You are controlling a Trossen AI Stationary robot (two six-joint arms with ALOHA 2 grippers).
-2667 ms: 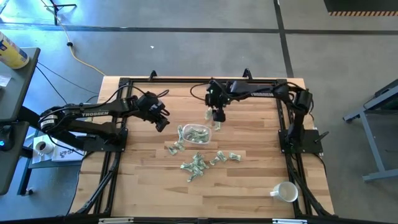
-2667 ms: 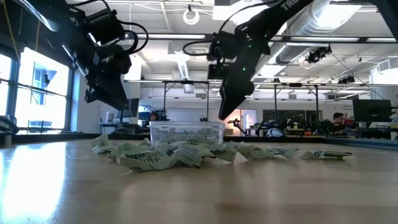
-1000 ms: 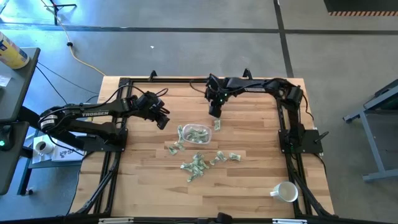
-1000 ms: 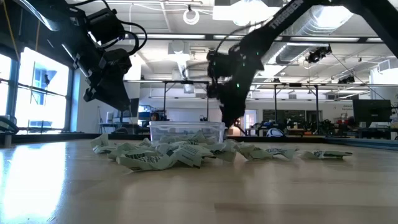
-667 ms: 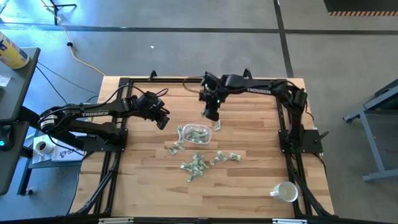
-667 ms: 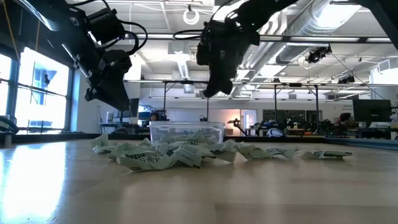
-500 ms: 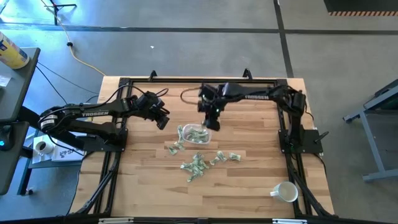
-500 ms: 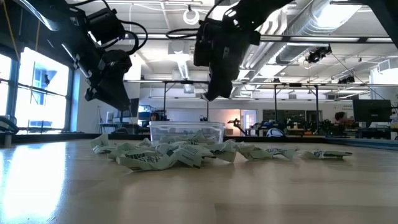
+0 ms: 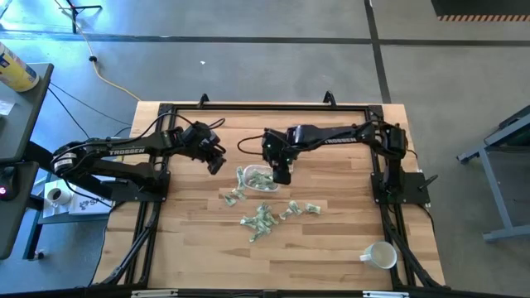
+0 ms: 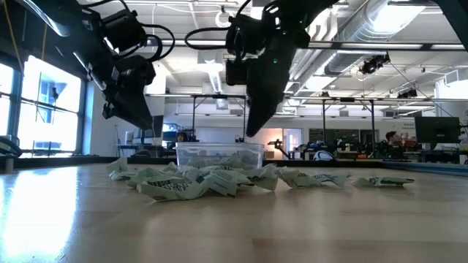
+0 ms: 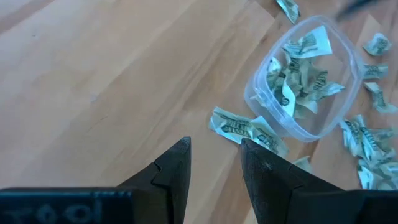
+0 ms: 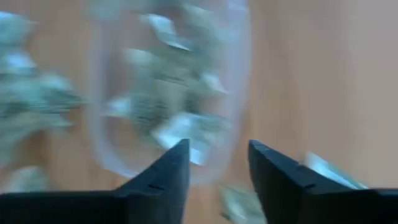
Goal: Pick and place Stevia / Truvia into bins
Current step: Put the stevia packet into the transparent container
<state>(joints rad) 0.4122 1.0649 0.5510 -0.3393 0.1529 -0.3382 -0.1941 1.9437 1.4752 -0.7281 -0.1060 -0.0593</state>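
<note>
Over the clear bin (image 9: 259, 178) at mid-worktop hung the right pincer (image 9: 281, 175), its jaws parted and empty — release step by the look of it, with green-and-white Stevia packets (image 11: 300, 71) already inside. Next call: swing to the loose packet at the bin's back right side and nip it flat. Left pincer (image 9: 215, 159) waited beside the bin, half-open, nothing held. Bare wood all round, and the white mug (image 9: 379, 254) sat well clear near the right front corner.

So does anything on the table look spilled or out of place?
Yes: crumpled green-and-white sweetener packets lie scattered on the table beside the clear container, which already holds some. A white mug sits alone near one corner.
</note>
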